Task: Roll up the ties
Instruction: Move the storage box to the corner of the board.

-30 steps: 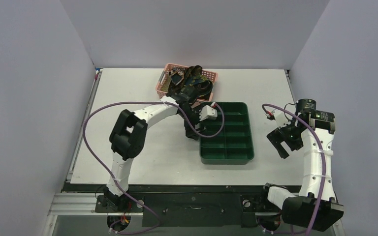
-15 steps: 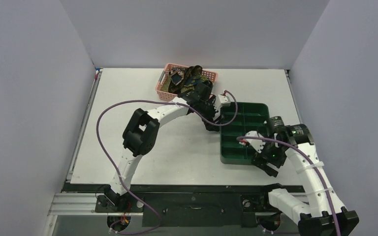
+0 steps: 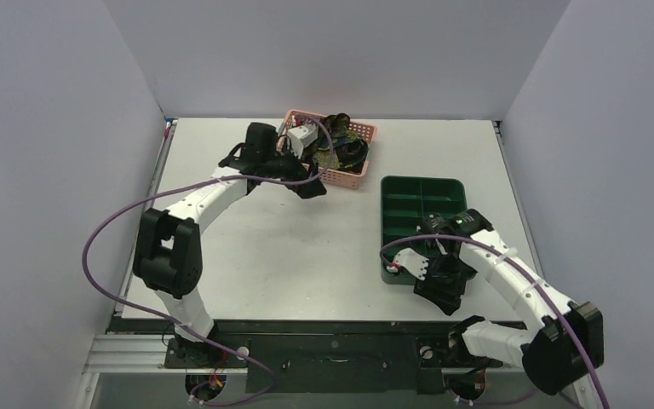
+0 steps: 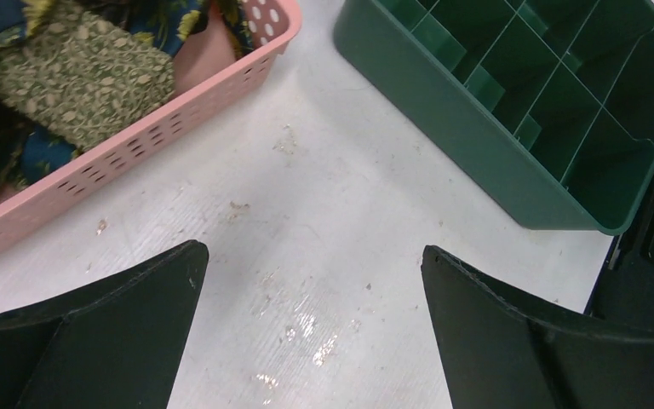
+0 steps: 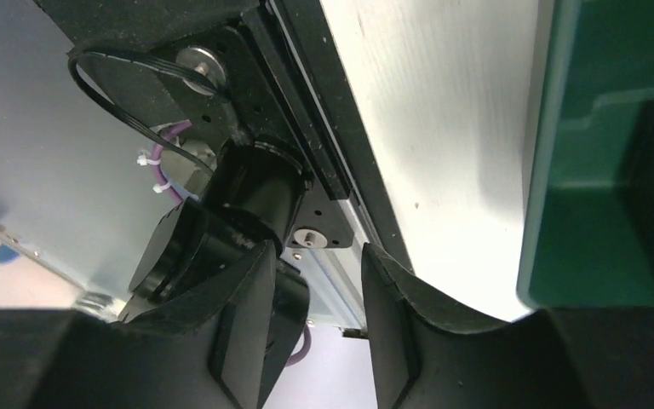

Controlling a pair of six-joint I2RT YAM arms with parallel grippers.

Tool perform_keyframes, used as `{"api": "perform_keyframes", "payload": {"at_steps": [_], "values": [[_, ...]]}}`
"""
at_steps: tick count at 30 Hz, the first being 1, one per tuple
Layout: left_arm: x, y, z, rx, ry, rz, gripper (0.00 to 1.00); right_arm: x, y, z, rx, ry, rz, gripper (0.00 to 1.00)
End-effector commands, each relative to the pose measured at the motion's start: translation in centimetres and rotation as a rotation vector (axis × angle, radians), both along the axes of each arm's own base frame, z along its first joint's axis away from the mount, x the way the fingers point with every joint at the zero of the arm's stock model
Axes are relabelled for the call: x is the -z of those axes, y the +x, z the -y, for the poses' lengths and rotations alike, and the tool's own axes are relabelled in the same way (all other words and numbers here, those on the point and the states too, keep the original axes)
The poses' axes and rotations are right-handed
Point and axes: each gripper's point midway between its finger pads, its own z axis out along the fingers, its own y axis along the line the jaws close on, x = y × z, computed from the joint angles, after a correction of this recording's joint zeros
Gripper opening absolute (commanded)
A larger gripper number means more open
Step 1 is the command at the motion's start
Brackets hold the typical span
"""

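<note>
L claw [image 3: 310,185] is spread wide, w/ nothing btwn its fingers [image 4: 94,341]. Only bare white table [image 4: 306,221] shows under the gap. It hangs well above the table, just off the near side of the pink mesh basket [image 4: 145,149], not touching it. From the L wrist cam the basket sits ahead & to the left of the claw. The dark green tray [image 4: 477,128] w/ its compartments sits ahead & to the right, a strip of table btwn the two.

The ties [image 4: 77,81] lie in the basket, ahead-left of L claw, in a loose bundled heap. An olive-green leafy-print piece is on top, w/ bits of blue & gold round it. In the top view the heap mounds above the basket rim, just beyond the claw.

R claw [image 3: 441,285] is well apart from the ties, at the near end of the tray by the table's front edge. Its fingers [image 5: 243,341] stand close together w/ a narrow gap, nothing gripped in it. The tray's outer wall is just to the right of this claw; can't tell if they touch. Beyond the gap the R wrist cam shows the black front rail [image 5: 324,145] & a dark arm base [image 5: 255,204].
</note>
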Motion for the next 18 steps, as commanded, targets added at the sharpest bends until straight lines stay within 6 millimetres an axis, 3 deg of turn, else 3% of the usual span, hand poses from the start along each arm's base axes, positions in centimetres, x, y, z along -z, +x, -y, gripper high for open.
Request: {"api": "perform_keyframes", "payload": {"at_steps": [1, 7, 10, 12, 18], "values": [[-2.8, 0.5, -2.0, -0.067, -0.052, 0.047, 0.97, 1.5, 1.4, -1.5, -0.050, -0.057, -0.006, 0.35], [-3.6, 1.5, -6.3, -0.235, -0.107, 0.045, 0.97, 2.9, 6.0, -3.4, -0.069, -0.078, 0.181, 0.28], [-3.4, 1.3, -7.9, -0.271, -0.101, 0.043, 0.97, 4.3, 10.2, -4.3, 0.000, -0.066, 0.375, 0.25], [-3.5, 1.1, -8.9, -0.286, -0.087, 0.052, 0.96, 4.5, 12.7, -3.3, 0.064, -0.119, 0.492, 0.25], [-3.4, 0.5, -10.2, -0.296, -0.056, 0.059, 0.97, 3.6, 18.7, -0.3, 0.139, -0.156, 0.619, 0.25]]}}
